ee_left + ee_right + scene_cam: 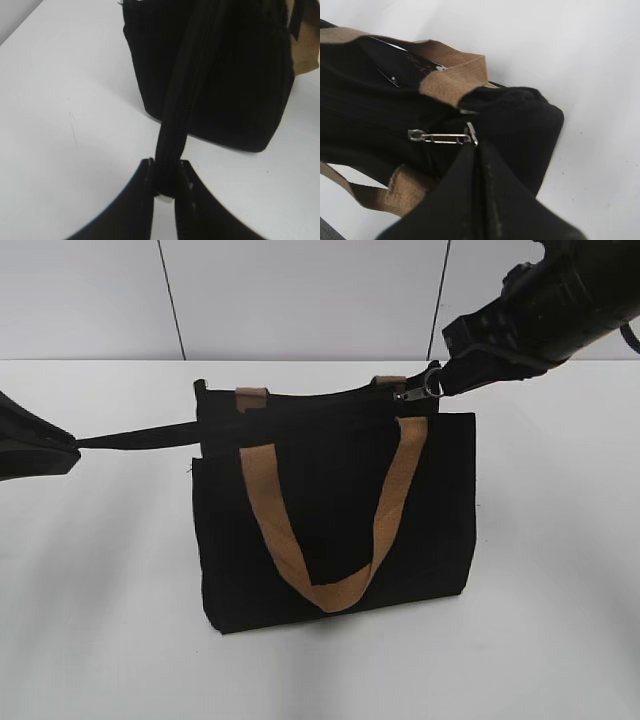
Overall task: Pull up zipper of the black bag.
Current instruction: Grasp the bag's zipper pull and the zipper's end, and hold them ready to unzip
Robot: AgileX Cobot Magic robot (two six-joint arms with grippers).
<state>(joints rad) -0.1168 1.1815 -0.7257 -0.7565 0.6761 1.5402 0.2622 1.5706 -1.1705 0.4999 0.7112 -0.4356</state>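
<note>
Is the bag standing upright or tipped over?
Upright: the bag stands on its base, strap hanging down its front, zipper edge on top.

Bright, even light, faint shadows; both wrist views blur up close.

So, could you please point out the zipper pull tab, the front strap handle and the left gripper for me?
zipper pull tab [440,136]: right wrist view, on its silvery metal shaft.
front strap handle [335,592]: exterior view, at the bottom of its loop.
left gripper [166,181]: left wrist view, between its fingertips.
</note>
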